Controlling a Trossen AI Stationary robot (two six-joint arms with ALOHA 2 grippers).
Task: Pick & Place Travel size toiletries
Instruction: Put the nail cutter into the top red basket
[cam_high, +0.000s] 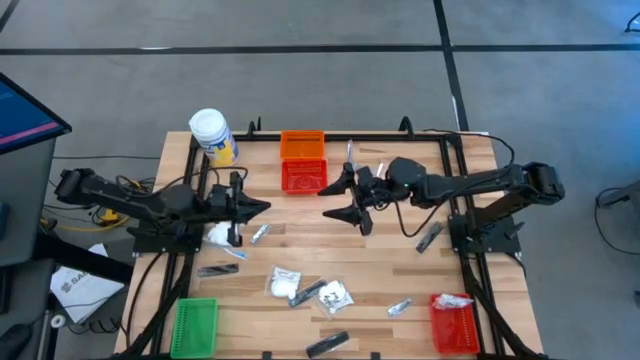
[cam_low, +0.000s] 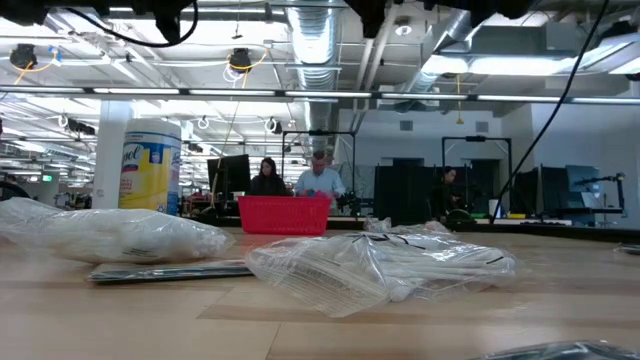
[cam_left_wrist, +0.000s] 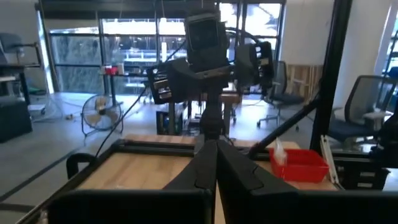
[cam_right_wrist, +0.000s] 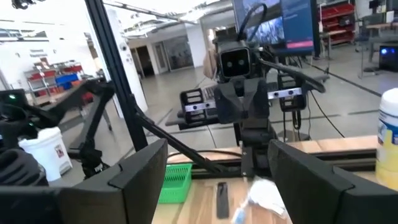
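I see toiletries (cam_high: 300, 285), crinkly clear bags and slim dark tubes, scattered on the slatted wood table (cam_high: 380, 270) | jar (cam_high: 212, 135) at its far left corner; red basket (cam_high: 303, 177) mid-back | left gripper (cam_high: 262, 207) pinched together above the table, empty | right gripper (cam_high: 338, 200) spread apart by the red basket, empty

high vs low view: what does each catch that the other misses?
High only: both arms in full, left gripper shut, right gripper open, both empty above the table; orange basket, green basket, corner red basket, dark tubes.
Low only: people at desks in the room behind.
Both: white jar, red basket, white packets.
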